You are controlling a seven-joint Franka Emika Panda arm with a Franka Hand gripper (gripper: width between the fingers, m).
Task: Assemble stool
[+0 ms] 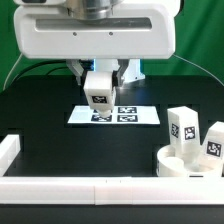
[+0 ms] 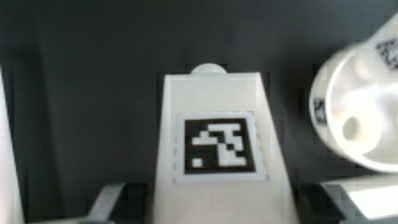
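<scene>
hand (image 1: 100,88) clamped on a small white plastic block leg (image 1: 98,90) with a black-and-white tag, above the bare tabletop

Green backdrop (image 1: 200,40), black tabletop (image 1: 40,110) — white border bars (image 1: 70,187)

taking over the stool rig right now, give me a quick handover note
Gripper: shut on one leg, held above the bare tabletop to the left of the seat.
Seat: on the table at the exterior view's right, near the front border bar.
Other two legs: standing upright on the seat; whether they are fully screwed in cannot be told.
Done: two legs placed on the seat, third picked up.
Left: carry the held leg over to the seat and fit it.
</scene>
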